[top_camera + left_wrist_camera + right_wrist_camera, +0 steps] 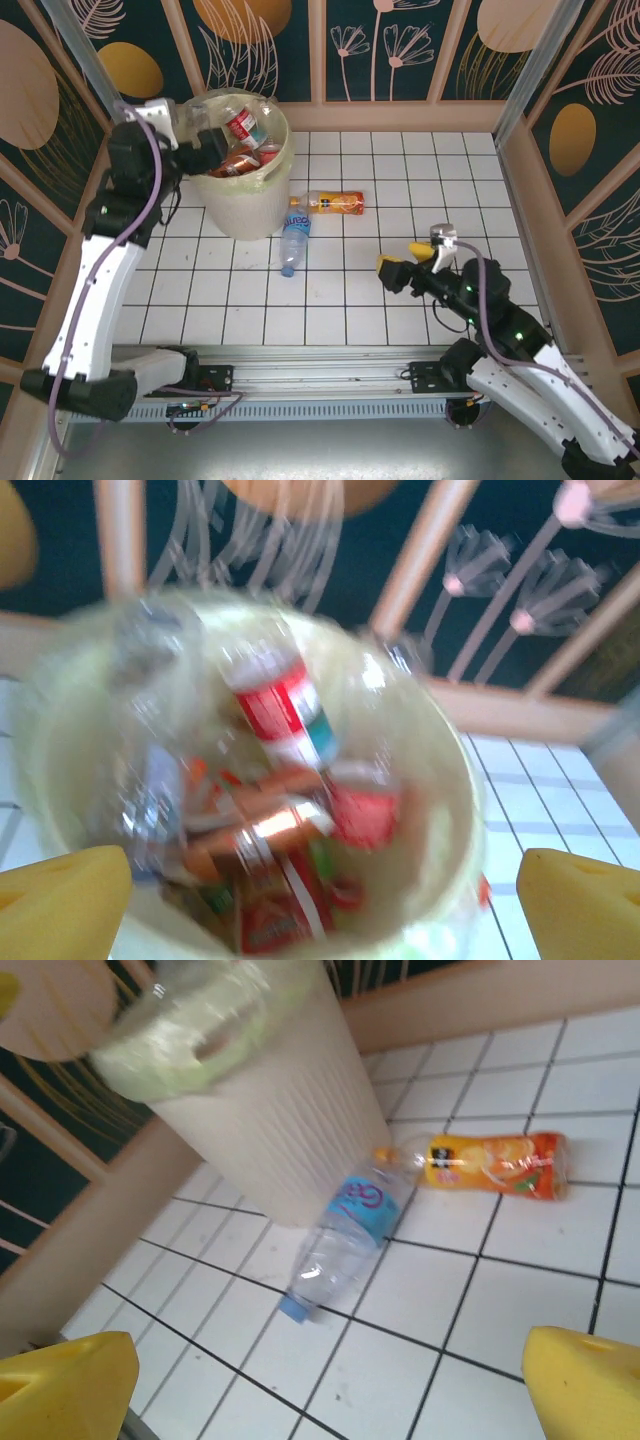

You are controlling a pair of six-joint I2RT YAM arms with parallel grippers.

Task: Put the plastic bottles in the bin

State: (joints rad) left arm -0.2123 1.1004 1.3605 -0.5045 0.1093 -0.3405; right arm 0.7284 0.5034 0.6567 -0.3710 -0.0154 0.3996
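Note:
The bin (240, 212) stands at the back left of the tiled floor with several plastic bottles (241, 126) inside. My left gripper (207, 142) hangs open over its left rim, holding nothing. Its wrist view is blurred; the yellow fingertips (62, 900) stand wide apart above the bin's wall (442, 780) and a red-labelled bottle (287, 708). A blue-labelled bottle (294, 234) and an orange-labelled bottle (336, 203) lie on the floor to the right of the bin. My right gripper (405, 261) is open, to the right of and nearer than both. In its wrist view the blue bottle (346, 1232) lies ahead of the gripper (330, 1390).
Wooden rails and patterned panels wall the floor on the back and both sides. In the right wrist view the orange bottle (497, 1163) lies right of the bin's ribbed wall (272, 1110). White tiles stretch from the bottles to the right wall.

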